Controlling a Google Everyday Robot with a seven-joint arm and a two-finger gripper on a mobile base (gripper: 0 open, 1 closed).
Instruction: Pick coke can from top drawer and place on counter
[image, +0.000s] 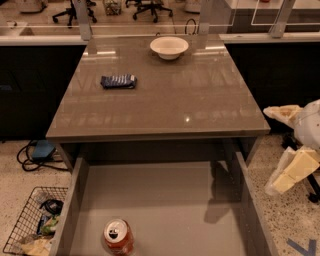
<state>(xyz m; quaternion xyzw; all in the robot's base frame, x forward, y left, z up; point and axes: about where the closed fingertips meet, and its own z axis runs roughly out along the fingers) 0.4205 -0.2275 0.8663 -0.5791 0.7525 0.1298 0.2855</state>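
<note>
**Reaching for the can: swing left, then drop in**

Our gripper hangs off to the right, outside the drawer, over the speckled floor and slightly above counter level. It's fully open. The drawer is pulled out and the can stands upright near its front-left, close to the left wall and well apart from the gripper. So we judge the step in hand is the approach, w/ the can not yet grasped.

To do it well, we'd move over the drawer's right wall first, cross the bare bottom, then come down on the can from above or from its right side, since the left wall leaves little room there. Keep clear of the counter's front edge going in & out. For the drop-off, the near middle of the counter looks free; the packet & bowl sit further back.
</note>
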